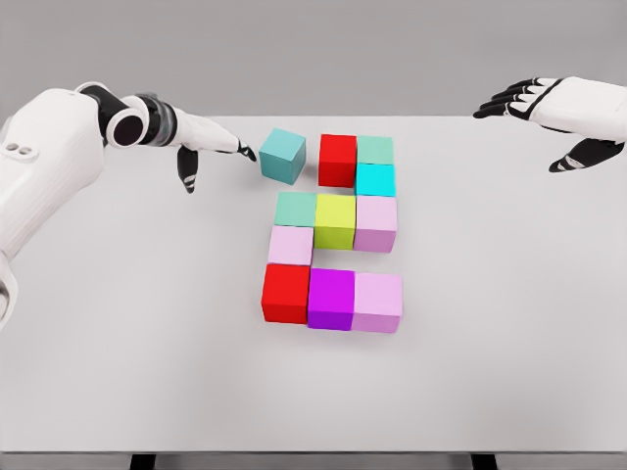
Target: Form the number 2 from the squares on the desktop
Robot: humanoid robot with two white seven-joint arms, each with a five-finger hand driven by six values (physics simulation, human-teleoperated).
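Nearest, the assembled blocks [333,257] already form most of the 2. Beyond, at eleven o'clock from them, the loose teal cube [283,156] sits skewed, just left of the red cube [337,160]. It looks rigid, light and smooth-faced; opposite flat sides suit pinching or pushing. The left hand [208,147] touches it, fingers extended, holding nothing. The right hand [554,116] hovers open at one o'clock.

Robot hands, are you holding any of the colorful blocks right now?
No. The left hand only reaches its fingertips to the side of the teal block, not gripping it. The right hand hovers open, far from the blocks.
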